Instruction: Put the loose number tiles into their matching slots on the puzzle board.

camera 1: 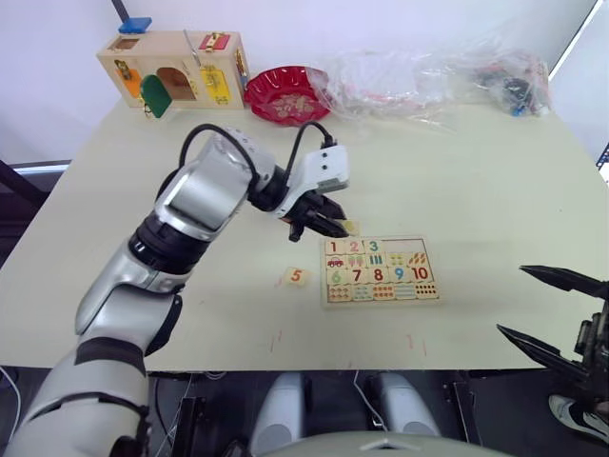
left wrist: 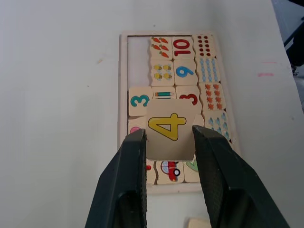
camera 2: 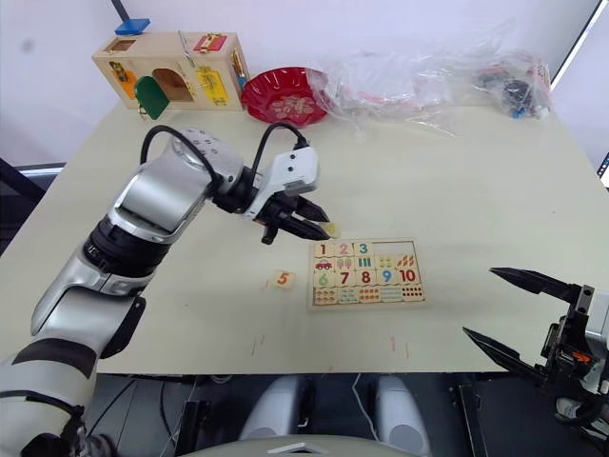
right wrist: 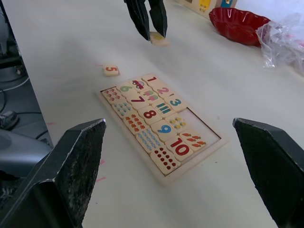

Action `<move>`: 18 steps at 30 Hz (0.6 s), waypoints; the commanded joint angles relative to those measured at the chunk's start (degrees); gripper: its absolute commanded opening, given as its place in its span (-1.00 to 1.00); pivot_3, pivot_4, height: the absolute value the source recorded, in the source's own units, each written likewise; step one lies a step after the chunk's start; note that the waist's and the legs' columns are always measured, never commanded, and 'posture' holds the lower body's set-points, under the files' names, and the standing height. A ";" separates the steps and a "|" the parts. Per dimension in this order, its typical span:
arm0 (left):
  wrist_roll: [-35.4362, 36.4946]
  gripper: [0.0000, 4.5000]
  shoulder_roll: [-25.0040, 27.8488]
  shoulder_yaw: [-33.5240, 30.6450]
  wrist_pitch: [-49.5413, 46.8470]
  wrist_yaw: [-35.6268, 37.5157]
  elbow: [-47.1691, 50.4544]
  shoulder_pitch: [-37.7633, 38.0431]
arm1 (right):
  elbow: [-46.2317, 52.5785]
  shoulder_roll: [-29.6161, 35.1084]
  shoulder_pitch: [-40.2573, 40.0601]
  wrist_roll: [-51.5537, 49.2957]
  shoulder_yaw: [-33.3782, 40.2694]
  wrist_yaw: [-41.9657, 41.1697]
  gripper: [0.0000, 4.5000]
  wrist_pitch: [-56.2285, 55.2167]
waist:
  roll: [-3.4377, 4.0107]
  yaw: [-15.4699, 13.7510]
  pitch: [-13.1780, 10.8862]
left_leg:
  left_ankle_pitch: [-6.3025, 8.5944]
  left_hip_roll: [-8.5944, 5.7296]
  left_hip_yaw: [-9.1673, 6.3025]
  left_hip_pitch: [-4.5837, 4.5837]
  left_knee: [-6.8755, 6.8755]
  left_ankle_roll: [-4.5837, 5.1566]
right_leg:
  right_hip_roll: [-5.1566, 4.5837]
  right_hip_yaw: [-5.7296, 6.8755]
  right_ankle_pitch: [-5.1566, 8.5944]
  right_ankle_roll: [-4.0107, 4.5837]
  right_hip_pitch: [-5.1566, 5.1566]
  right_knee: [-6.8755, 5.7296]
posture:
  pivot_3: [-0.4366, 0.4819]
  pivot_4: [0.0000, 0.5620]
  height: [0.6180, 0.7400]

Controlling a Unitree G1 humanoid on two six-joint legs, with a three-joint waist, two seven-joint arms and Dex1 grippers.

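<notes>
My left gripper (camera 1: 328, 227) is shut on a loose number tile with a yellow 4 (left wrist: 167, 127). It holds the tile well above the table, just beyond the puzzle board's (camera 1: 382, 301) corner nearest the 1. On the board, 1, 2 and 3 sit in the top row, and the two slots (right wrist: 197, 121) beside the 3 are empty. Another loose tile, an orange 5 (camera 1: 296, 276), lies flat on the table left of the board. My right gripper (camera 1: 512, 300) hangs open near the table's front right edge, well apart from the board.
A wooden latch box (camera 1: 171, 69) with coloured doors stands at the back left. A red bowl (camera 1: 285, 93) is beside it, and crumpled clear plastic bags (camera 1: 438, 81) run along the back right. Bare table surrounds the board.
</notes>
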State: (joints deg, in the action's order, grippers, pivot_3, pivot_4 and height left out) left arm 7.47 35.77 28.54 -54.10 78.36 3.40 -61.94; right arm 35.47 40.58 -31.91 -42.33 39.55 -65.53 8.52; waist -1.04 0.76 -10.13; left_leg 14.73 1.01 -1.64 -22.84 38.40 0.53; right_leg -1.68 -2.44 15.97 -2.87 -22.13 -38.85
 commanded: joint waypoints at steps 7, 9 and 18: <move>0.93 -0.58 -5.89 8.85 -9.93 -1.04 -2.98 -11.31 | -1.50 -1.33 1.23 -0.09 2.13 0.61 1.00 -2.40 | -0.01 -0.08 -0.02 | 0.00 -0.04 0.03 -0.03 0.00 0.00 | -0.02 -0.02 0.06 -0.10 0.00 0.02 | -0.05 -0.47 1.00; 0.15 -0.58 -7.73 9.73 -8.37 -2.22 -5.26 -12.03 | -1.92 -1.57 1.17 0.20 1.91 0.46 1.00 -2.90 | 0.02 0.01 -0.03 | 0.00 -0.04 0.03 -0.02 -0.01 0.00 | -0.02 -0.02 0.09 -0.14 0.00 0.02 | -0.05 -0.47 1.00; -4.12 -0.58 -14.70 14.38 -2.23 -6.49 -13.83 -13.82 | -1.53 -2.22 -0.02 0.63 1.65 0.91 1.00 -3.40 | 0.03 -0.16 -0.04 | 0.00 -0.06 0.03 -0.04 -0.01 0.00 | -0.03 -0.05 0.08 -0.13 -0.01 0.02 | -0.05 -0.47 1.00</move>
State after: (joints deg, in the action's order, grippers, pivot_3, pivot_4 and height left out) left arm 4.79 21.97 42.17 -58.11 72.61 -9.90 -73.92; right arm 32.64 38.46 -31.34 -41.29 39.56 -64.67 6.01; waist -1.00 0.60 -10.17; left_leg 14.73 0.94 -1.61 -22.89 38.40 0.53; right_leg -1.72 -2.48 16.05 -3.00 -22.15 -38.82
